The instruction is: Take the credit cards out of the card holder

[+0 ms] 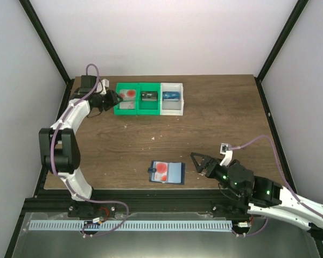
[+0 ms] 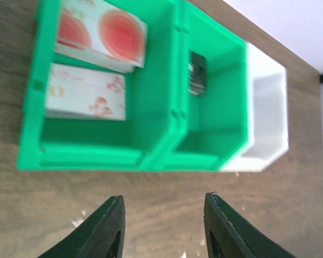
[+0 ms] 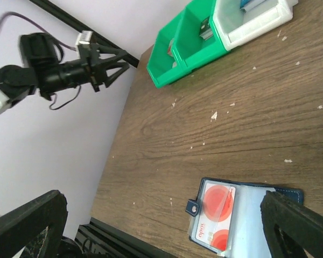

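- Small dark blue folding card holder [image 1: 174,173] [image 3: 254,210]: open flat on the brown wooden table [image 1: 220,118], close to the near edge and about midway along it, light blue inner pockets up, small tab on its left side.
- One pale credit card with red circles [image 1: 161,171] [image 3: 215,213]: in the left half of the holder, face up, not yet taken out.
- Two more pale credit cards [image 1: 128,97] [image 2: 99,33]: in the left compartment of the green plastic bin [image 1: 137,112] [image 2: 97,159] by the far edge, toward the far-left corner. One with large red circles, one with small red marks [image 2: 86,92] just beside it; touching or overlapping, hard to tell.
- Black card-sized item [image 1: 149,96] [image 2: 197,72]: in the green bin's right compartment.
- White plastic bin [image 1: 171,111] [image 2: 266,107]: touching the green bin's right end, with a blue card-sized item [image 1: 170,96] inside.
- Left gripper [image 1: 119,98] [image 2: 164,198]: raised over the table near the far-left corner, at the left end of the green bin, jaws parted with nothing between them, the bins and bare wood below in the wrist view.
- Right gripper [image 1: 195,164]: raised near the near edge, just right of the card holder and apart from it, pointed at it, jaws spread wide and holding nothing.
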Robot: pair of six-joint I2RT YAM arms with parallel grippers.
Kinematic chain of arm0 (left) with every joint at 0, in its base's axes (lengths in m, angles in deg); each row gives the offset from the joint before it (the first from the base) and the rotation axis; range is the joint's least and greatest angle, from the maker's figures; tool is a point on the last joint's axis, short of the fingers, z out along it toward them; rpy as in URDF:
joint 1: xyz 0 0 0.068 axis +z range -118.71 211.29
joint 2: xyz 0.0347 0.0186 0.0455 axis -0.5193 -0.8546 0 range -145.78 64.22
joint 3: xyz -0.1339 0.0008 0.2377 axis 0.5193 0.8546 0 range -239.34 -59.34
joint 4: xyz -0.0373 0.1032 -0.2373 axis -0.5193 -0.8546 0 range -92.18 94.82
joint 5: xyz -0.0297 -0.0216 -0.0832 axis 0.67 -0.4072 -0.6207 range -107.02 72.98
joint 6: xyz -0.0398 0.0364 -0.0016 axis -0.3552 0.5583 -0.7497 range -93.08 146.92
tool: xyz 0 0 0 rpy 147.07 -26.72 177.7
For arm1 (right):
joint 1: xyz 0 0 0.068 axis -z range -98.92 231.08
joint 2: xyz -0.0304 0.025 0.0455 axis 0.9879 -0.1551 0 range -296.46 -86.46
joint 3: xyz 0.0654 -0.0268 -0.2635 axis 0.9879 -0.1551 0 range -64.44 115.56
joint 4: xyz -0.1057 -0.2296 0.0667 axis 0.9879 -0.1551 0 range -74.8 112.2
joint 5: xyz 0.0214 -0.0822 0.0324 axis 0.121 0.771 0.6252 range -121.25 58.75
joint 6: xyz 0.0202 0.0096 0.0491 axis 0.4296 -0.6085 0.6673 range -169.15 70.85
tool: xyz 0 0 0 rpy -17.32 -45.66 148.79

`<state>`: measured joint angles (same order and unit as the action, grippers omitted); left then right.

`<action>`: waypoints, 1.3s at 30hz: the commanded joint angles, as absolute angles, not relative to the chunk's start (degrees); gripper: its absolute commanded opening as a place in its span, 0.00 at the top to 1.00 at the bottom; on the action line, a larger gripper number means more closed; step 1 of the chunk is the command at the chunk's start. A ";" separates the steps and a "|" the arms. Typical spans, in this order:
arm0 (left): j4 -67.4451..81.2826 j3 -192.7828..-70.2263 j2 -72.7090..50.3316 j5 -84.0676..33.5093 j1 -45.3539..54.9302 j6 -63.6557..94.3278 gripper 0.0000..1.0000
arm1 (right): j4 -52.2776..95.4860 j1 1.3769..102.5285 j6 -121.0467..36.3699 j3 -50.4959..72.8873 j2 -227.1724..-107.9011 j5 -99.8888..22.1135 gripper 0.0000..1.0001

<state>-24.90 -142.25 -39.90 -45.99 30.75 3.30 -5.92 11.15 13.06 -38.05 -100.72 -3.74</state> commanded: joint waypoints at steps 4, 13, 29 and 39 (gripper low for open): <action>-19.85 -128.23 -24.38 -52.78 27.13 4.15 0.65 | -5.48 10.95 11.43 -35.94 -108.84 -7.74 0.04; -14.53 -108.09 -6.75 -57.30 20.51 1.07 0.71 | 5.04 11.00 8.60 -38.31 -120.82 -16.68 0.46; 1.84 -80.16 15.13 -64.75 14.73 -14.05 0.80 | 18.52 11.14 10.57 -43.19 -135.32 -23.92 0.64; 9.48 -76.51 11.99 -59.31 5.26 -18.61 0.81 | 25.18 14.58 9.41 -44.40 -143.48 -28.97 0.66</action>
